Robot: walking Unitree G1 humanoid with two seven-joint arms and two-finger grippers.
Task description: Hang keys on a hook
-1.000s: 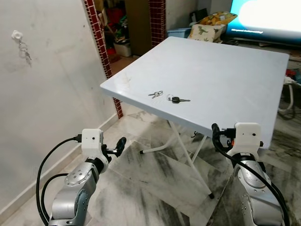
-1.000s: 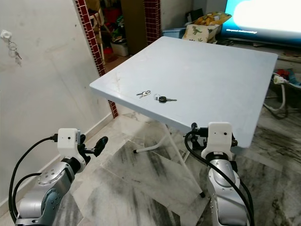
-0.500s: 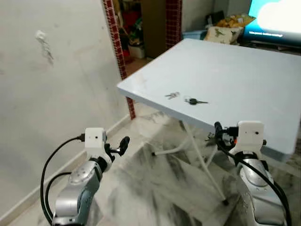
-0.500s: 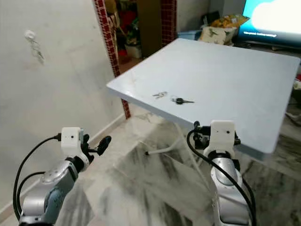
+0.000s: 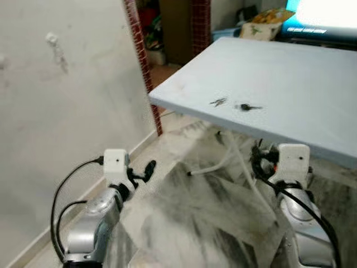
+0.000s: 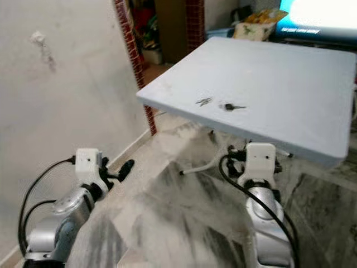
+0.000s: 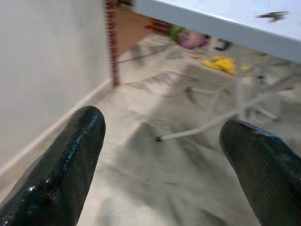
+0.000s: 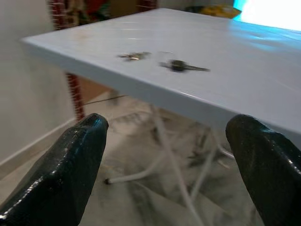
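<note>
small metal keys [image 8: 134,56], black-headed key [image 8: 179,66], white table [image 5: 312,84]

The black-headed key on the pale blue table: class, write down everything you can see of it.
The black-headed key is a small key with a dark, rounded head and a thin metal blade, with a faint ring at its head end. It lies flat on the pale blue table, not far from the near edge. A bunch of small silver keys lies beside it, apart from it. Nothing but the tabletop touches it. The frames are blurred, so finer detail cannot be made out.
</note>
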